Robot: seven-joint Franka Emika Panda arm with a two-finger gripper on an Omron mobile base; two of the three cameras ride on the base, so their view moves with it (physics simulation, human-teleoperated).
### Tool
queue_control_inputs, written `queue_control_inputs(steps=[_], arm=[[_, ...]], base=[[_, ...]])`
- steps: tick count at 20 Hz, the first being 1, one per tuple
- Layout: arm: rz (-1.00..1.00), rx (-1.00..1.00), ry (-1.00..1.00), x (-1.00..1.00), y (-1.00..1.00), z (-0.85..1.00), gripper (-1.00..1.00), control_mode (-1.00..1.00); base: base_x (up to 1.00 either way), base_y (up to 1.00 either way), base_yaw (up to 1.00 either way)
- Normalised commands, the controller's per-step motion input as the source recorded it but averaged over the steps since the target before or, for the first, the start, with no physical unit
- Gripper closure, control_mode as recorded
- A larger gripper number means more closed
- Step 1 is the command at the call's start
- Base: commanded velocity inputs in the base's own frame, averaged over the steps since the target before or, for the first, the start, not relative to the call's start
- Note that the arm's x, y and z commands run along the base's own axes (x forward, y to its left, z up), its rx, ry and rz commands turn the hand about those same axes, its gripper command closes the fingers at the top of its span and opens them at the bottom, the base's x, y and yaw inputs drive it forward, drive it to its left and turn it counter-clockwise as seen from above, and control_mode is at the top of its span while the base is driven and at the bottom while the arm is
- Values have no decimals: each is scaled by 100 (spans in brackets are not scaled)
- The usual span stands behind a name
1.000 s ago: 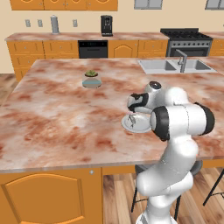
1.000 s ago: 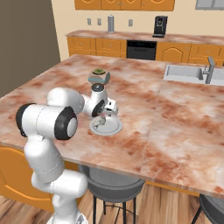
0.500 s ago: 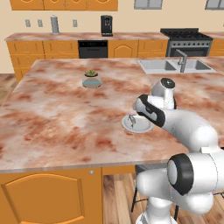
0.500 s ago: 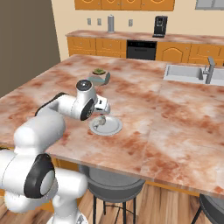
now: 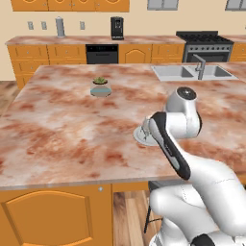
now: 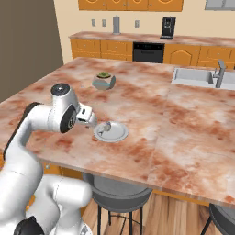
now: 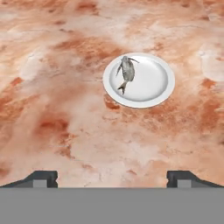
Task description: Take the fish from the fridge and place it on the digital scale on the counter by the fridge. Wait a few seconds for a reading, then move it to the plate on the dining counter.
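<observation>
Now the fish (image 7: 125, 72) lies lengthwise on the plate (image 7: 155, 83), well ahead of the gripper (image 7: 112, 177), whose fingers (image 7: 43, 178) are spread wide and hold nothing.

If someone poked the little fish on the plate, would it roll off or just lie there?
Probably it just lies there: the fish looks flat and lies on its side on the plate, so rolling seems unlikely. It looks small and thin, so probably light. A push might slide it, since the plate looks smooth; its raised rim may stop it.

Orange cabinets (image 5: 57, 54), wooden floor (image 6: 174, 215), beige wall (image 6: 147, 20)
</observation>
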Motion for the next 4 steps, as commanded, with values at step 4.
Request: queue_control_inputs(steps=[4], arm=[[0, 0, 9, -100, 34, 19, -100, -100]], base=[[0, 0, 0]])
